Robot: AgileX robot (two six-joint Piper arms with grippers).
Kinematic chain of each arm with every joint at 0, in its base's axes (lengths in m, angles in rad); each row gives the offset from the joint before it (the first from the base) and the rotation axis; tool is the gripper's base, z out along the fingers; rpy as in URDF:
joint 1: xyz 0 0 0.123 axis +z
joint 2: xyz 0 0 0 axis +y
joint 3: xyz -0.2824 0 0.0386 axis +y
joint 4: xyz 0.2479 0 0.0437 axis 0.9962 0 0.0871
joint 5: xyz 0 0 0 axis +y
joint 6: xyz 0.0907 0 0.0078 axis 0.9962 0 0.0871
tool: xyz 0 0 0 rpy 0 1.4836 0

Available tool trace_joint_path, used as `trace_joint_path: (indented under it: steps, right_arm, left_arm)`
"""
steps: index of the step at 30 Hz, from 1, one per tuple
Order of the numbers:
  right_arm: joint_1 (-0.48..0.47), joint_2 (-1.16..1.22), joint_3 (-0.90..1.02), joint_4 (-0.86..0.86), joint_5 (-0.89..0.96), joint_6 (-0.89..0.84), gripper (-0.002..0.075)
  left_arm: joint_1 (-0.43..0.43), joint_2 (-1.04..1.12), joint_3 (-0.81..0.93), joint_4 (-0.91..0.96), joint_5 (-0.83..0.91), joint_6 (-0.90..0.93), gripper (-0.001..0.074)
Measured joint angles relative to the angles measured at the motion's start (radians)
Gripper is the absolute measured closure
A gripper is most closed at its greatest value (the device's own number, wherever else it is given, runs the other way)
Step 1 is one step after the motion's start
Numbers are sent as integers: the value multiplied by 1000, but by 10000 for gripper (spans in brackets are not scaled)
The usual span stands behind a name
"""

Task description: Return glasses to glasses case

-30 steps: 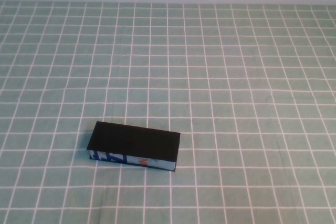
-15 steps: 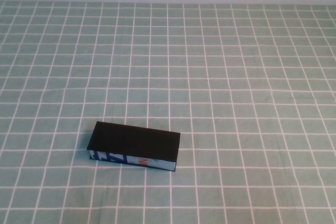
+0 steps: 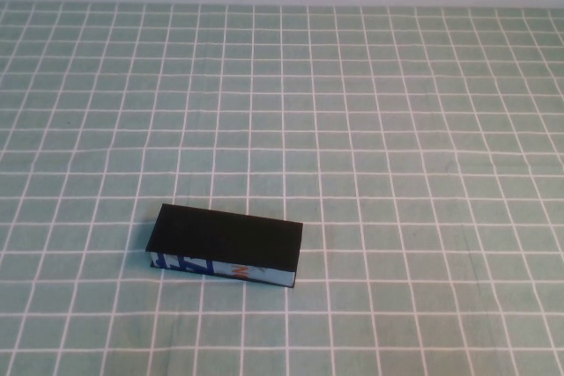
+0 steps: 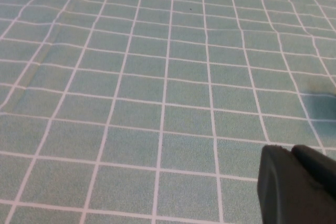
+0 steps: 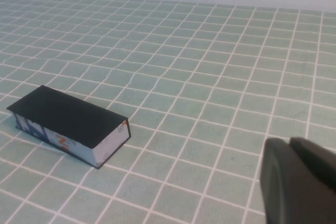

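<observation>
Black case (image 3: 226,246) is seen shut on green checked cloth (image 3: 397,129), near-left. L gripper (image 4: 299,187) & R gripper (image 5: 299,182) are held above cloth; both are shut.

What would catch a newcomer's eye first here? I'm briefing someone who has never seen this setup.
The closed glasses case stands out first: a black box with a blue-and-white patterned side, lying alone on the green checked tablecloth, near the table's front and toward the robot's left. No glasses are in view. The left gripper and right gripper show only as dark shapes at their wrist views' edges.
</observation>
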Motion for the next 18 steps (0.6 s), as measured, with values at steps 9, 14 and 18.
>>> trace_joint_path:
  steps: [9, 14, 18]
  right_arm:
    - [-31, -43, 2, -14, 6, 0, 737]
    - [-147, -133, 61, -49, 6, 0, 737]
    - [-243, -208, 166, -52, 7, 0, 737]
  left_arm:
    - [0, 0, 0, 0, 0, 0, 736]
    - [0, 0, 0, 0, 0, 0, 736]
    - [0, 0, 0, 0, 0, 0, 736]
